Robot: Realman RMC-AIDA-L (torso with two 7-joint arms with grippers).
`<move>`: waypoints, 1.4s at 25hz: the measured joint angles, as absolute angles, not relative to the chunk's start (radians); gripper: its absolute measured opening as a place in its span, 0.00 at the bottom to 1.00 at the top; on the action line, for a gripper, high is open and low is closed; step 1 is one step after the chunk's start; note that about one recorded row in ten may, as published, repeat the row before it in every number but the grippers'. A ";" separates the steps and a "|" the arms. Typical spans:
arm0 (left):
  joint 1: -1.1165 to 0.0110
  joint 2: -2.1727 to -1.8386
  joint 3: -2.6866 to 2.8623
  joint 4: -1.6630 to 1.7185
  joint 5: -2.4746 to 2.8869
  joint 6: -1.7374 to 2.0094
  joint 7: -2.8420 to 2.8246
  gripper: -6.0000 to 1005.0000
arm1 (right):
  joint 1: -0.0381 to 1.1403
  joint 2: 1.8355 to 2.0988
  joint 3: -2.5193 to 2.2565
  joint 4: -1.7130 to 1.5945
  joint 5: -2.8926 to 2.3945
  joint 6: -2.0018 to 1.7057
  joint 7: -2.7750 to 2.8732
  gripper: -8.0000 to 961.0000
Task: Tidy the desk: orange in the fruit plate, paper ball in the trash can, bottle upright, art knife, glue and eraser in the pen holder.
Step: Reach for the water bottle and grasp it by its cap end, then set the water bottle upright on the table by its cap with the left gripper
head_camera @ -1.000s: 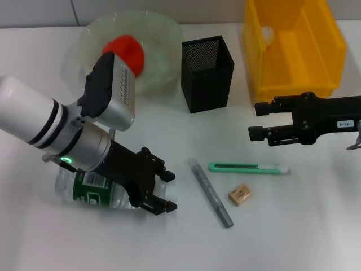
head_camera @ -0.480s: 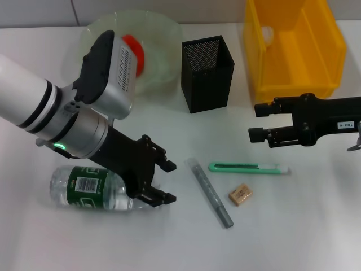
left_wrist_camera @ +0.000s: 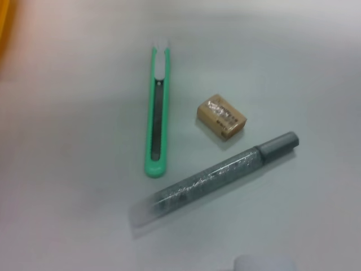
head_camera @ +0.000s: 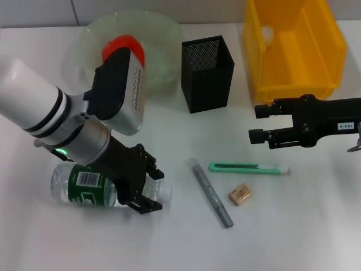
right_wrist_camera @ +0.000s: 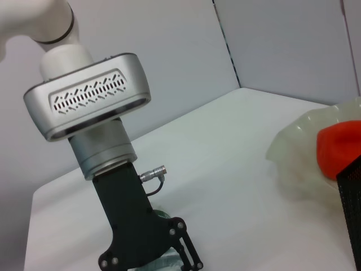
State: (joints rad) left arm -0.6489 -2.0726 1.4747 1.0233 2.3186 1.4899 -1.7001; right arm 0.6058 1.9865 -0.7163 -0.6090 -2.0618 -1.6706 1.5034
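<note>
The bottle (head_camera: 84, 189) lies on its side on the desk (head_camera: 293, 226) at the left, cap pointing right. My left gripper (head_camera: 149, 189) is open, its fingers straddling the bottle's neck end. The orange (head_camera: 121, 43) sits in the fruit plate (head_camera: 155, 25), partly hidden by my left wrist. The glue (head_camera: 210, 192), art knife (head_camera: 248, 167) and eraser (head_camera: 240, 194) lie loose at centre, also seen as the glue (left_wrist_camera: 214, 178), art knife (left_wrist_camera: 158, 113) and eraser (left_wrist_camera: 221, 117). The paper ball (head_camera: 266, 35) is in the trash can (head_camera: 293, 48). The pen holder (head_camera: 207, 73) stands upright. My right gripper (head_camera: 255, 122) hovers open, holding nothing.
The right wrist view shows my left arm's gripper (right_wrist_camera: 152, 248) over the desk, with the fruit plate (right_wrist_camera: 299, 147) and orange (right_wrist_camera: 338, 149) beyond it. The pen holder stands between the plate and the bin.
My left gripper has moved left and slightly higher, so its fingers now straddle the bottle's neck end. The bottle stays lying on its side. The right arm has not moved.
</note>
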 joint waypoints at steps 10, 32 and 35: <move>-0.649 -2.074 1.518 1.029 2.340 1.451 -1.701 0.58 | 0.610 1.991 -0.716 -0.609 -2.062 -1.672 1.512 0.79; -0.590 -2.071 1.506 1.184 2.305 1.456 -1.701 0.44 | 0.617 1.991 -0.716 -0.609 -2.060 -1.672 1.516 0.79; -0.573 -2.070 1.456 1.208 2.268 1.461 -1.694 0.44 | 0.618 1.991 -0.716 -0.609 -2.060 -1.672 1.516 0.79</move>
